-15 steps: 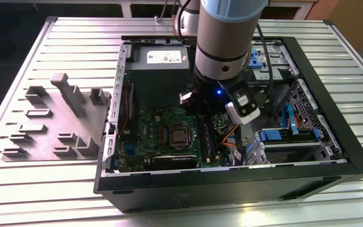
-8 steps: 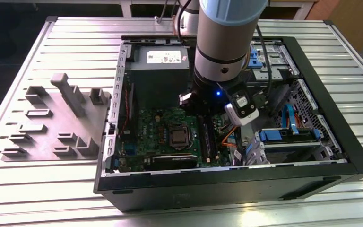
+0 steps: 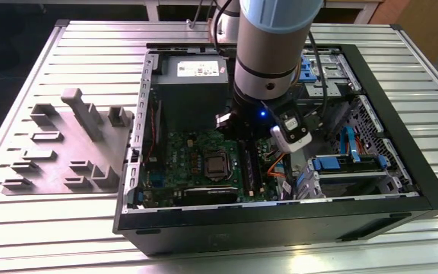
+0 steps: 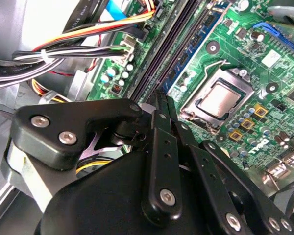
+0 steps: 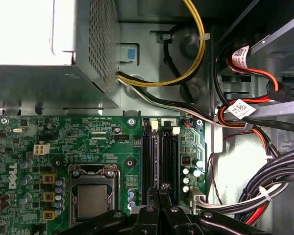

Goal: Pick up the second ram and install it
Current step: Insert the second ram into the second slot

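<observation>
Your gripper [image 5: 158,196] hangs low inside the open computer case [image 3: 401,188], fingers drawn together on the second ram [image 5: 159,161], which stands on edge in line with the long memory slots [image 5: 148,156] so it can seat straight. Past it on the green board [image 5: 103,137] sits the processor socket [image 5: 92,198]; farther, at the case's far edge, the grey power-supply box [image 5: 44,58]

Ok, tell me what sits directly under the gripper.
The long black memory slots of the green board lie under the gripper. Its black linkage covers the slots' near ends.
</observation>
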### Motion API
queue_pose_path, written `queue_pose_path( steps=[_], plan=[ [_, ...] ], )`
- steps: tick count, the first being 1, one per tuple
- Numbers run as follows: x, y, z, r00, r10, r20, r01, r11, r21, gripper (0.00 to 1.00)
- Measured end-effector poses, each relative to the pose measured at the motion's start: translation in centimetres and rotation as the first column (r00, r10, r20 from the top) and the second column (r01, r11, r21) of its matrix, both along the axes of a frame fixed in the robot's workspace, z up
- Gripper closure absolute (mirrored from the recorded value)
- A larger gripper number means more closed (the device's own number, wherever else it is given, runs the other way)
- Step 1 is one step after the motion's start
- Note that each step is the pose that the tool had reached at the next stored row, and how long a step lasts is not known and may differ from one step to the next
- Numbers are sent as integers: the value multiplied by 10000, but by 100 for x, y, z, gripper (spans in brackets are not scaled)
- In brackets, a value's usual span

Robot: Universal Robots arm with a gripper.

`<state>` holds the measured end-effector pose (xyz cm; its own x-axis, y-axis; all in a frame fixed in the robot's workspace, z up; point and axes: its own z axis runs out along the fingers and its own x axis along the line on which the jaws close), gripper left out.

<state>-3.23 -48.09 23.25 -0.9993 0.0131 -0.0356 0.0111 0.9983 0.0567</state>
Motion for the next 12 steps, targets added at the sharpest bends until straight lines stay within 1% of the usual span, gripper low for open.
queue_pose_path(
  steps=[12],
  plan=[
    [-6, 0, -37, 10000, 2, 0, -2, 10000, 1, 89]
  ],
)
